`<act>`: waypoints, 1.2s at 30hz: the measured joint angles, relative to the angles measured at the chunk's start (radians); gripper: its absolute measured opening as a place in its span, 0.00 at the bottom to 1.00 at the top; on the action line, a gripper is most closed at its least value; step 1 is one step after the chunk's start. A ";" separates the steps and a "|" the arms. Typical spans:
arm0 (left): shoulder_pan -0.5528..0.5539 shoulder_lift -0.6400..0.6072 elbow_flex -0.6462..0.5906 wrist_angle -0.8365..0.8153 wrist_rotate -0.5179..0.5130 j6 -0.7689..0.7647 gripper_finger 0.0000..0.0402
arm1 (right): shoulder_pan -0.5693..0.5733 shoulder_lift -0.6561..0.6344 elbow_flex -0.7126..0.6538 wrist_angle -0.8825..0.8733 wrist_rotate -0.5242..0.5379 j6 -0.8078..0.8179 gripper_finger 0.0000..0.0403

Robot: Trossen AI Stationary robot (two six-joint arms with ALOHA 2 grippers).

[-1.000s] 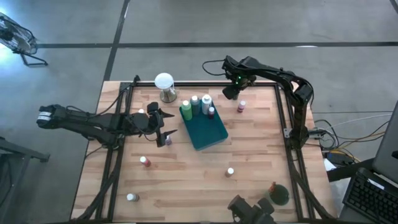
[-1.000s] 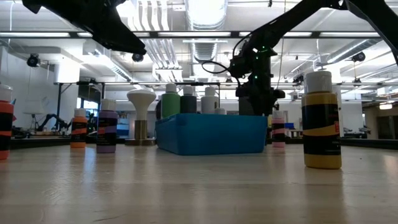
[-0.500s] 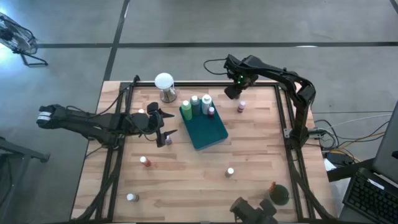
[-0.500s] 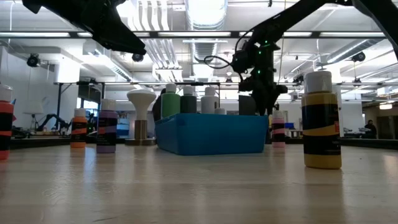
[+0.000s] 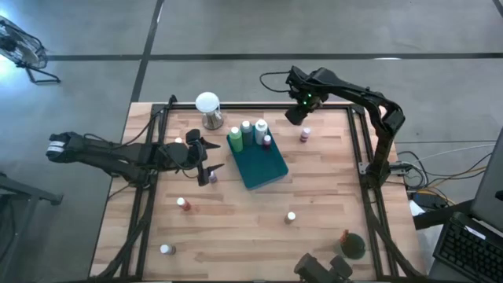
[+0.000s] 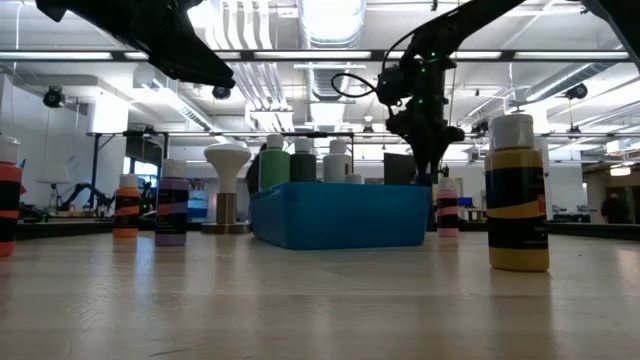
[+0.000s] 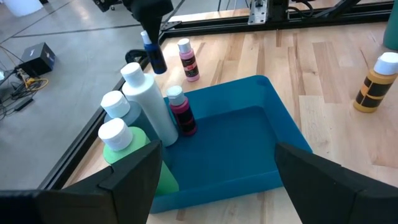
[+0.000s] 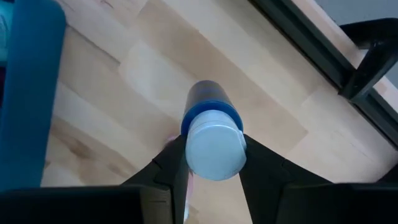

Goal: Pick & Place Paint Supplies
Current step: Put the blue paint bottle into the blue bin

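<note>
The right gripper's fingers clamp a dark, white-capped bottle, lifted above the counter near a pink bottle. The left gripper's fingers stand open before the tray, which holds four bottles.

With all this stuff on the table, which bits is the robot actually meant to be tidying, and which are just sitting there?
Part of the job:
- blue bottle, held in the right gripper
- bottles in the tray
- pink bottle
- purple bottle
- yellow bottle
- orange bottle

Just lying about:
- white globe
- teal tray, which holds the bottles
</note>
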 joint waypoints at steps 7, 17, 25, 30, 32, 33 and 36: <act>0.000 0.000 0.000 0.000 0.000 0.000 0.78 | 0.030 -0.028 0.000 -0.045 0.000 -0.017 0.27; 0.000 0.000 0.000 0.000 -0.001 0.001 0.78 | 0.108 -0.134 0.000 -0.042 -0.003 -0.014 0.27; 0.000 0.000 0.000 0.000 -0.013 -0.003 0.78 | 0.210 -0.259 0.001 -0.071 -0.007 0.012 0.27; 0.000 0.000 0.000 0.000 -0.014 -0.010 0.78 | 0.279 -0.326 0.001 -0.130 -0.028 0.073 0.27; 0.000 0.000 0.000 0.000 -0.015 -0.010 0.78 | 0.311 -0.351 0.001 -0.149 -0.029 0.104 0.27; 0.000 0.000 0.000 0.000 -0.016 -0.010 0.78 | 0.330 -0.363 0.001 -0.154 -0.029 0.116 0.27; 0.000 0.000 0.000 0.000 -0.016 -0.011 0.78 | 0.390 -0.388 0.001 -0.156 -0.021 0.166 0.27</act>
